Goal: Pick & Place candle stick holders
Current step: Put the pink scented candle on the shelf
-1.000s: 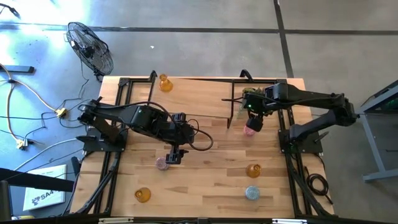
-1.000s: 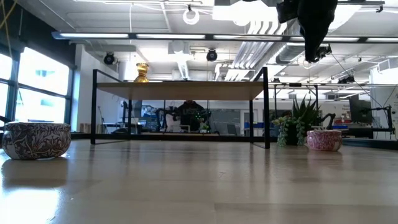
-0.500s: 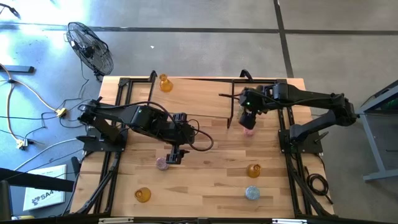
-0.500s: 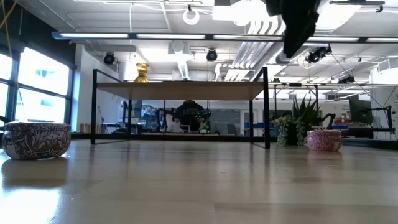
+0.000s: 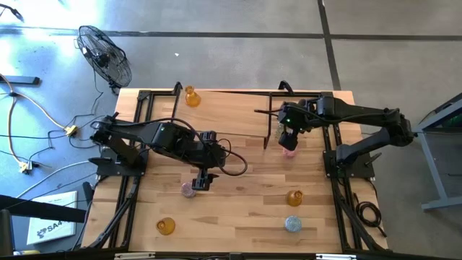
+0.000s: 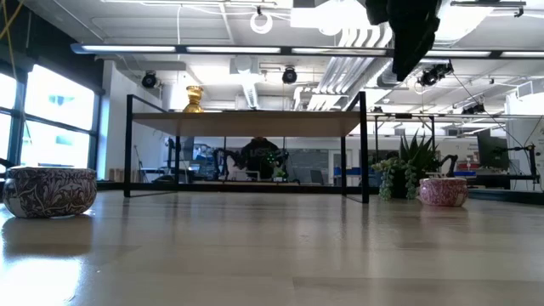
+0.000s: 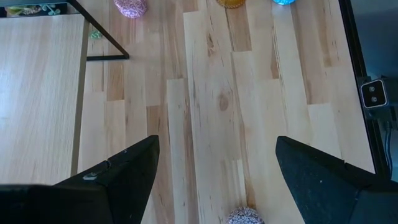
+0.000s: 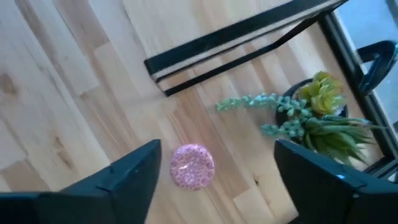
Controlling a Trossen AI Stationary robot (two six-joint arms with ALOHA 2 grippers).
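Right wrist and low view show potted plant [image 8: 323, 121].

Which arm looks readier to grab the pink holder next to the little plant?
The right. Its gripper hangs open directly above that pink holder, beside the plant. The left gripper is across the table, over the other pink holder.

I see even, bright overhead light on the table [image 5: 238, 209]; ceiling lamps [image 6: 259, 21] glare in the low view; my right wrist view looks soft.
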